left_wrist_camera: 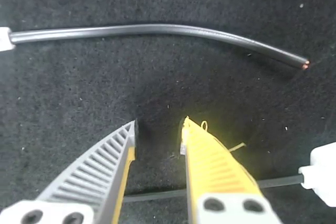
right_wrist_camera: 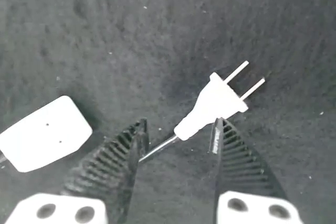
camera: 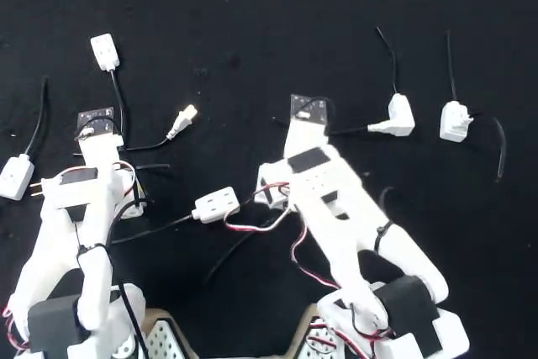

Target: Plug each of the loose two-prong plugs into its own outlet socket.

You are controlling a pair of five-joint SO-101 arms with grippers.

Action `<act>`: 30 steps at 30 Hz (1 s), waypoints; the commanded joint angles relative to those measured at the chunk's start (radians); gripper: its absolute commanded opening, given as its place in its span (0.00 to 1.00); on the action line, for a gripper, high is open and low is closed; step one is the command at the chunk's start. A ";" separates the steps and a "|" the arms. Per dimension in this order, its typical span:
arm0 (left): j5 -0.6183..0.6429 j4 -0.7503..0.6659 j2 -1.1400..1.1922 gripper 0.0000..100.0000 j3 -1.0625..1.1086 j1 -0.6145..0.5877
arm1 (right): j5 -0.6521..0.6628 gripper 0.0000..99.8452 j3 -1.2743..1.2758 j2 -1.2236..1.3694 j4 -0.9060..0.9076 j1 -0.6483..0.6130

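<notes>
On a black, fuzzy cloth counter, white plugs and socket blocks lie scattered, each trailing a thin black cord. Seen from overhead, a small plug rests toward ten o'clock. A three-way socket block sits just off centre toward eight o'clock, and an angled plug lies toward two o'clock.

The right gripper hovers low over a two-prong plug. Its dark ribbed fingers are partly open and hold nothing. The plug lies flat on the cloth with its cord end between the fingertips. Its two bright metal prongs point away from the gripper. A rounded white socket block lies just beside, outside one finger.

The left gripper is partly open and empty over bare cloth, with one grey finger and one yellow. Beyond it runs a smooth cord that ends in a cut tip showing copper.

The step in hand looks like grasping this plug. It would go best if the fingers close on the smooth moulded body rather than the thin cord. The prongs should stay clear and level so they can be lined up squarely with the socket slots. The plastic is probably slippery, so a centred, firm pinch matters.
</notes>
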 commanded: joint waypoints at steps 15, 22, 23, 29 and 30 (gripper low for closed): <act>0.011 -0.009 -0.034 0.15 -0.024 -0.013 | -0.166 0.20 0.051 -0.045 -0.095 0.008; 0.011 -0.005 -0.034 0.15 -0.024 -0.013 | -0.173 0.20 0.077 -0.044 -0.201 0.107; 0.011 -0.005 -0.034 0.15 -0.024 -0.013 | -0.173 0.20 0.079 -0.044 -0.199 0.112; 0.011 -0.005 -0.035 0.15 -0.025 -0.013 | -0.175 0.20 0.064 0.002 -0.210 0.115; 0.011 -0.005 -0.035 0.15 -0.025 -0.013 | -0.175 0.20 0.053 0.025 -0.222 0.115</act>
